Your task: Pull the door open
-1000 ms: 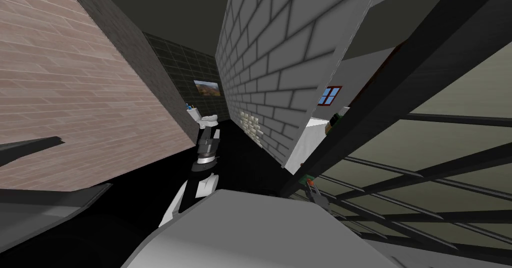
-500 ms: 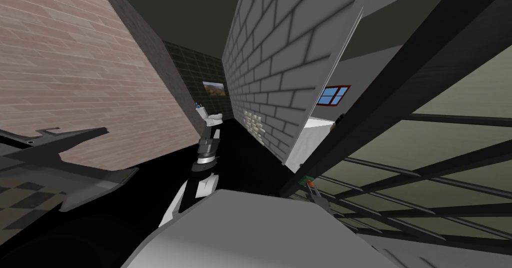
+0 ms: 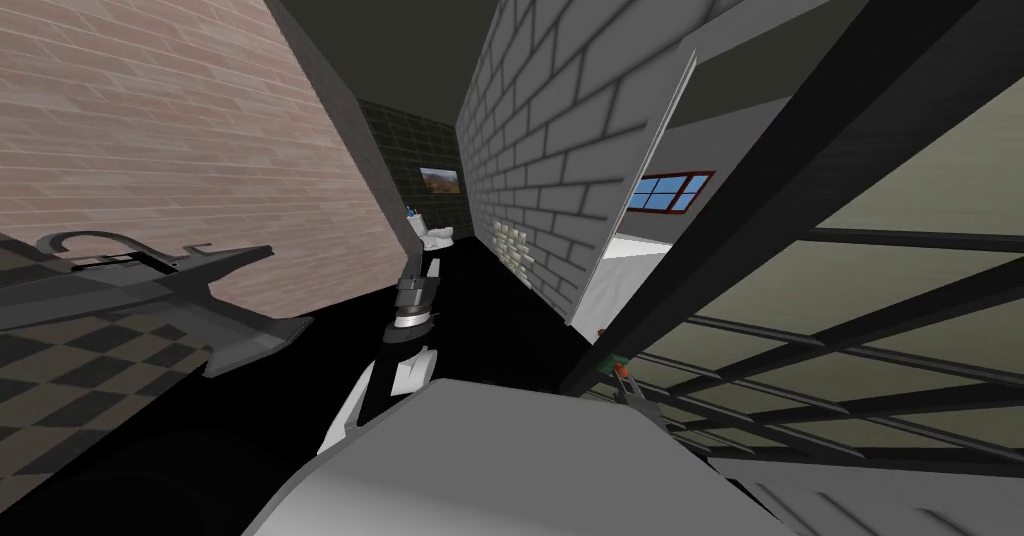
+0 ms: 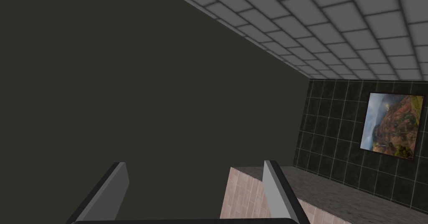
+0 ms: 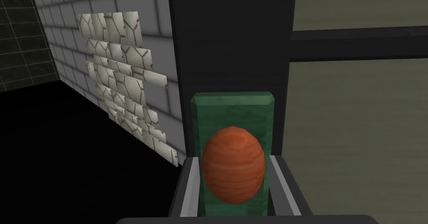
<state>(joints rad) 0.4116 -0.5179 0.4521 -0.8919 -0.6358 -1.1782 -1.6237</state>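
**Right arm.** The right claw (image 5: 233,164) was closed on the knob (image 5: 233,167) of the door (image 5: 234,37). Its two fingers (image 5: 190,186) pressed opposite sides of the rounded orange-red knob. The knob sat on a green backplate (image 5: 232,104), which was mounted on the door's dark vertical stile. Olive-grey panels divided by dark bars adjoined the stile.

**Door position.** In the head view the door (image 3: 790,175) occupied the robot's right side. The knob (image 3: 620,368) sat low at the door's near edge, and the right claw (image 3: 628,388) was at the knob.

**Surroundings.** Beyond the door's edge stood a grey brick wall (image 5: 138,8) carrying a patch of pale stone tiles (image 5: 121,79). A black area (image 5: 62,159) lay below the wall.

**Left arm.** The left claw (image 4: 194,192) was open, with its fingers spread apart. In the head view the left arm (image 3: 412,305) extended forward, well apart from the door.
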